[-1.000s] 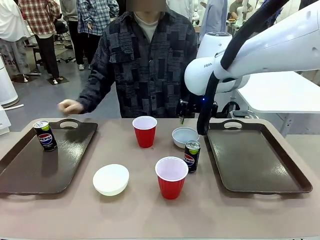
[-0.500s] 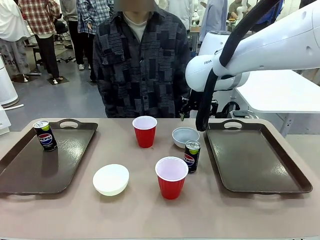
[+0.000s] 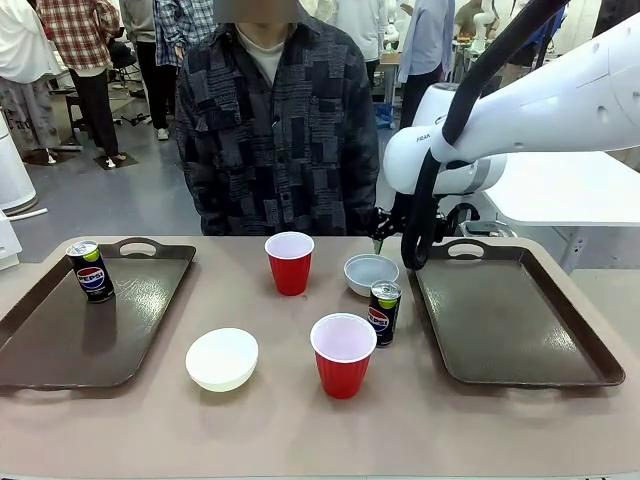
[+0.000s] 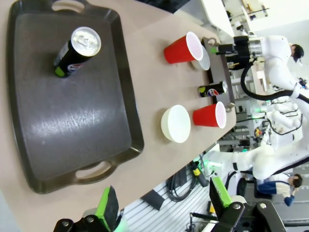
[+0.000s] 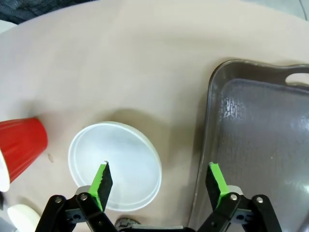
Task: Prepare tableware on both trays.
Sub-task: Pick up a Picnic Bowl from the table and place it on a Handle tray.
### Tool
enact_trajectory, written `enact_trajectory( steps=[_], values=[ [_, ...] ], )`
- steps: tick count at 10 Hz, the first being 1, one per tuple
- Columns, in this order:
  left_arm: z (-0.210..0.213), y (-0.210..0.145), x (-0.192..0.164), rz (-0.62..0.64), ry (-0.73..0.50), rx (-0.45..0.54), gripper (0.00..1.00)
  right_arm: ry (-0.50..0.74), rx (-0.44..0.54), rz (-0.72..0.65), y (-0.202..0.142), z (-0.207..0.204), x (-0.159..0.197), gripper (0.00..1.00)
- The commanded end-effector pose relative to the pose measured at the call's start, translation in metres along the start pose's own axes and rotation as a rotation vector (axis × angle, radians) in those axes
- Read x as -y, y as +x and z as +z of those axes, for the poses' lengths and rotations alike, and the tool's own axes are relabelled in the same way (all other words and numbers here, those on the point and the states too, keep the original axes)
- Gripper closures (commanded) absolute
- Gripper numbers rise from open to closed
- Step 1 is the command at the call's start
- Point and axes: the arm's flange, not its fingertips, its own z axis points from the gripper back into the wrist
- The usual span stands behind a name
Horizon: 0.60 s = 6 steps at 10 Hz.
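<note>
I judge the step in hand to be lifting the bowl into the right tray (image 5: 256,145). That tray's rim lies directly under one finger of my right hand (image 5: 158,170). The pale grey-blue bowl (image 5: 120,159) sits under the other finger, off centre, with a red cup (image 5: 19,145) just beyond it.

To do it well, I'd shift the hand toward the bowl and drop one finger inside its wall and one outside. I'd pinch the rim on the side away from the cup, then lift clear of the tray rim.

The right arm (image 3: 520,100) reaches in over the tray's far end, wrist turned down. The hand hangs above the tabletop (image 3: 270,400), fingers apart, gripping nothing.

My left hand (image 4: 163,200) hangs high beside the left tray (image 4: 63,111), fingers apart and empty. A Pepsi can (image 4: 77,50) stands on the tray well ahead of it.
</note>
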Motion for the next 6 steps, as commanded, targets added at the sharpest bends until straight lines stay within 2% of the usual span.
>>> enact_trajectory(
  steps=[1,6],
  values=[
    [0.000,-0.001,0.000,-0.007,-0.012,0.006,0.00,0.051,-0.018,0.028,0.006,-0.008,0.001,0.08],
    [0.000,-0.001,0.000,-0.007,-0.012,0.006,0.00,0.033,-0.075,0.049,0.005,-0.028,-0.002,0.59]
  ],
)
